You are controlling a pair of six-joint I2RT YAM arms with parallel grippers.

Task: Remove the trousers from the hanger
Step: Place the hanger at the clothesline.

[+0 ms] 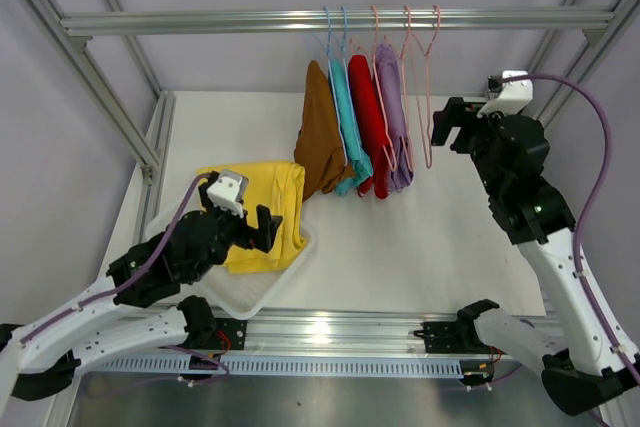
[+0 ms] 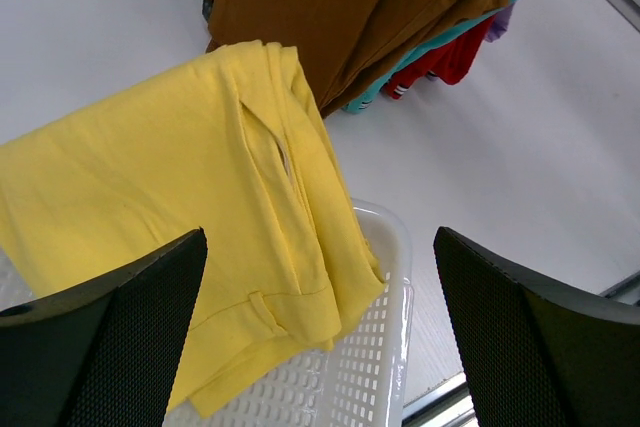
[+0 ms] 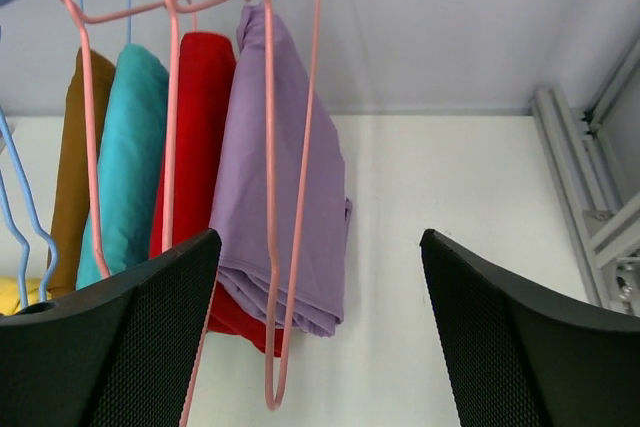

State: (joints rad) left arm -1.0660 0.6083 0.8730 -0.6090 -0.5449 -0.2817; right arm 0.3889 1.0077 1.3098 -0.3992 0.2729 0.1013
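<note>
The yellow trousers lie folded in a white basket, draped over its far rim. My left gripper hovers open well above them, holding nothing. The brown, teal, red and lilac trousers hang folded over hangers on the rail. A bare pink hanger hangs right of the lilac pair. My right gripper is open beside that hanger, with nothing between its fingers.
Metal frame posts stand at the table's left and right back corners. The front rail of the frame runs between the two arm bases. White tabletop lies under the hanging clothes.
</note>
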